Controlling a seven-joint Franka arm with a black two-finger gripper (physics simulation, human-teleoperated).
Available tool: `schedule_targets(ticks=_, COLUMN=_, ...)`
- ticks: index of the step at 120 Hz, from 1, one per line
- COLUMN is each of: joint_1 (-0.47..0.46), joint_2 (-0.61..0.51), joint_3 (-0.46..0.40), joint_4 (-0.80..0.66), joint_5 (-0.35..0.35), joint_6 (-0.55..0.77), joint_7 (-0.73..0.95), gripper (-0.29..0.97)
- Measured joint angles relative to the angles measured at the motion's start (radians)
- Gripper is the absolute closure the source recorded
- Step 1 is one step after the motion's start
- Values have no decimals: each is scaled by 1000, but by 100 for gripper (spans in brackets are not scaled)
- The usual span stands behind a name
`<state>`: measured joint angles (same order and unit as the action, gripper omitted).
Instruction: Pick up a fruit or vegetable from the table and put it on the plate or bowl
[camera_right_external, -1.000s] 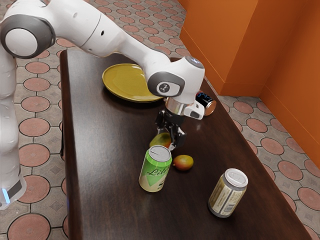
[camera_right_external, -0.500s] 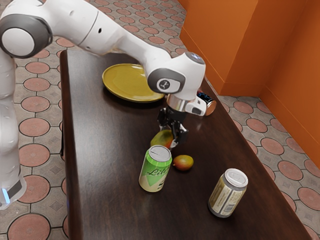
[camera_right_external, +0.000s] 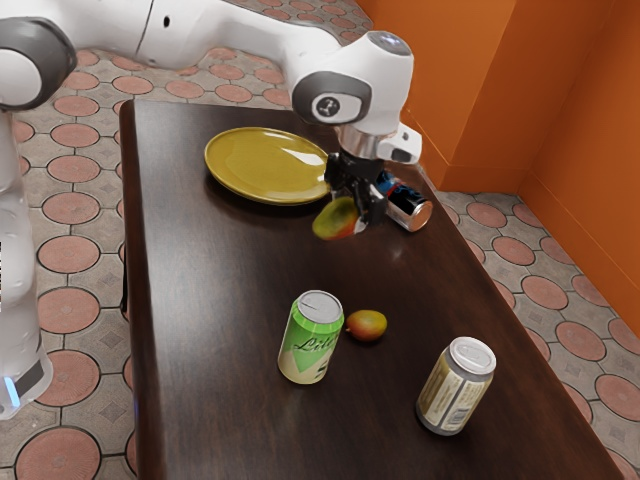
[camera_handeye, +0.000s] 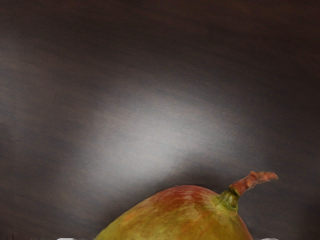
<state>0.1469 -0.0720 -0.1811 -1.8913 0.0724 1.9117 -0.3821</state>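
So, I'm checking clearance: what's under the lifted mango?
Bare dark table lies under the mango; the yellow plate is off to the side, not beneath. The spot directly below is clear.

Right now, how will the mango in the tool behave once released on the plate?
The mango is rounded and smooth-skinned, so it may roll a little on the shallow yellow plate. It looks firm, so the tool probably won't deform it. Its tapered shape could let it slip.

Gripper (camera_right_external: 354, 210) tight around mango (camera_right_external: 335, 222), aloft.
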Motion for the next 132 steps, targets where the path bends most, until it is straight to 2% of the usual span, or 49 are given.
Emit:
schedule_targets(ticks=12, joint_1=135, joint_2=-37, joint_3=17, joint_4=2, joint_5=27, joint_6=-27, joint_7=18, gripper=30)
schedule_targets(ticks=21, joint_1=202, joint_2=-44, joint_3=28, joint_4=3, joint_5=48, joint_6=-40, joint_7=33, gripper=30)
schedule_targets(ticks=54, joint_1=296, joint_2=-44, joint_3=84, joint_4=29, joint_5=108, joint_6=-63, joint_7=96, gripper=29)
schedule_targets(ticks=88, joint_1=322, joint_2=-21, joint_3=101, joint_4=25, joint_5=132, joint_6=-68, joint_7=153, gripper=32)
schedule_targets(ticks=106, joint_1=324, joint_2=-12, joint_3=105, joint_4=23, joint_5=126, joint_6=-67, joint_7=179, gripper=12)
schedule_targets(ticks=126, joint_1=316, joint_2=-20, joint_3=103, joint_4=24, joint_5=120, joint_6=-65, joint_7=208, gripper=4)
schedule_targets(ticks=132, joint_1=293, joint_2=-33, joint_3=91, joint_4=44, joint_5=96, joint_6=-79, joint_7=232, gripper=2)
